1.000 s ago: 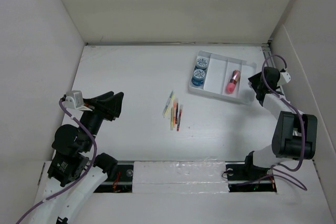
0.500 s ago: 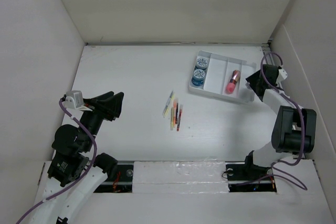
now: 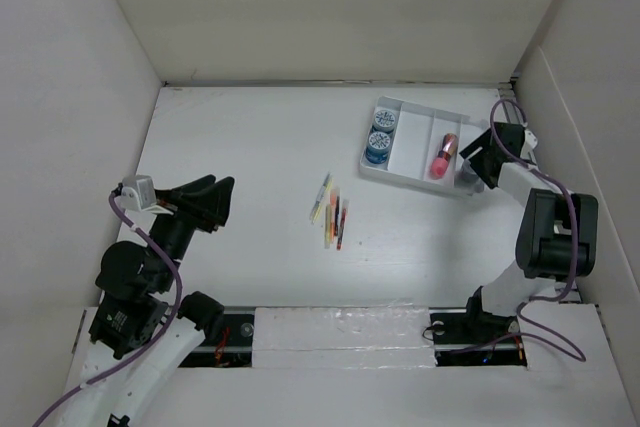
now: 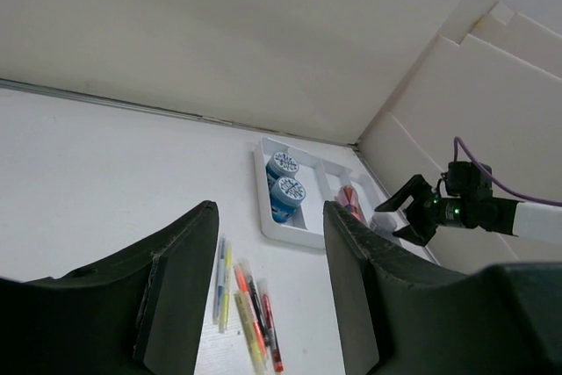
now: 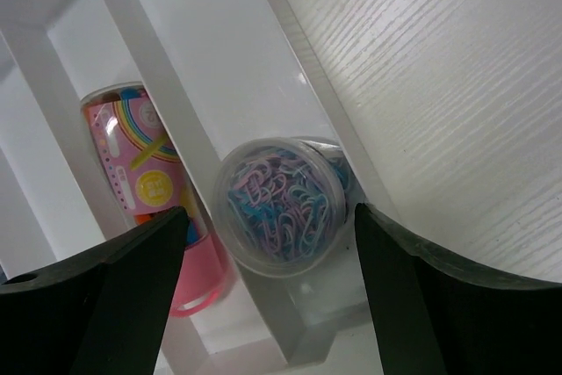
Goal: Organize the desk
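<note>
Fingers (image 5: 114,296) of your right gripper (image 3: 472,160) stood spread on either side of a clear round plastic tub of pastel paper clips (image 5: 281,208). A gap showed on each side, so nothing was pinched. The tub sat in the end compartment of the small white four-compartment tray (image 3: 410,181) at the upper right of the top view, beside a pink patterned tube (image 5: 145,173). Your left gripper (image 3: 222,203) hung at the lower left, its fingers apart with nothing between them.

The large flat matte white tabletop (image 3: 250,137) filled the middle of that view. By its look it was rigid and fixed, with nothing on it for you to take hold of; your work was with what lay on it. The loose cluster of thin coloured pens (image 3: 330,210) at its centre looked light, stiff and apt to roll, so each was probably best pinched singly across mid-barrel.
</note>
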